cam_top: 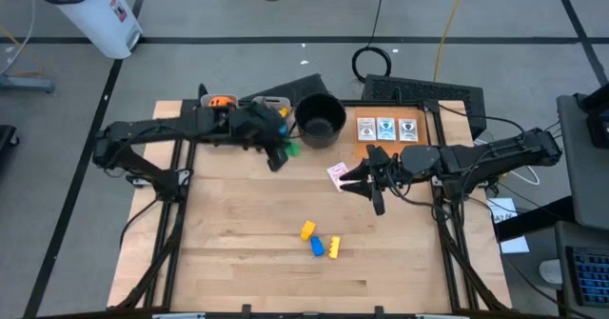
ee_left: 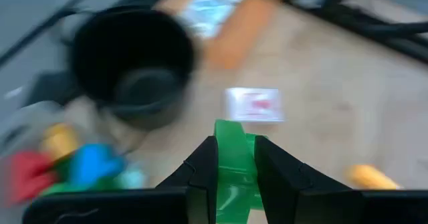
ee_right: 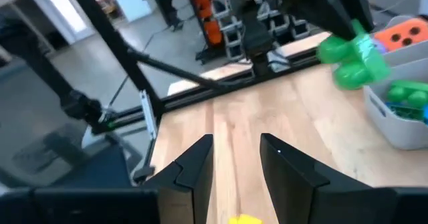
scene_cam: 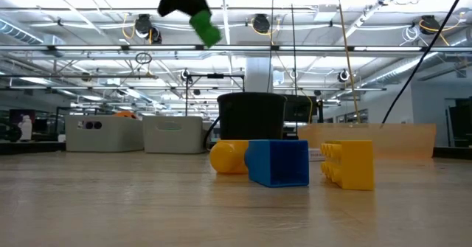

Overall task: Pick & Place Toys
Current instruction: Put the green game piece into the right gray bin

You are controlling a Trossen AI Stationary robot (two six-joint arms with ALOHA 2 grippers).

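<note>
Green plastic block (ee_left: 234,158), glossy and studded, is what your left gripper (ee_left: 235,167) is clamped on: dark fingers pinch it from both sides, up in the air near the round black pot (cam_top: 320,119) and just by the grey bins (scene_cam: 173,134) at the back of the tabletop (cam_top: 247,224). In the low view the block hangs high above the wood, clear of everything.

Your right gripper (ee_right: 237,158) sits over the pale wood planks w/ fingers apart, nothing between them. In the high view it's beside a small white-edged card (cam_top: 337,173) lying flat; can't tell if it touches.

Near the front edge you've got three hard plastic pcs close together: a rounded yellow piece (scene_cam: 229,157), a square blue block (scene_cam: 279,161) and a studded yellow brick (scene_cam: 348,164). Three more cards (cam_top: 385,129) lie in a row on a smooth orange-brown board by the pot. An orange die (ee_right: 403,33) w/ dark pips rests in one bin, w/ green and blue toys in the other.
</note>
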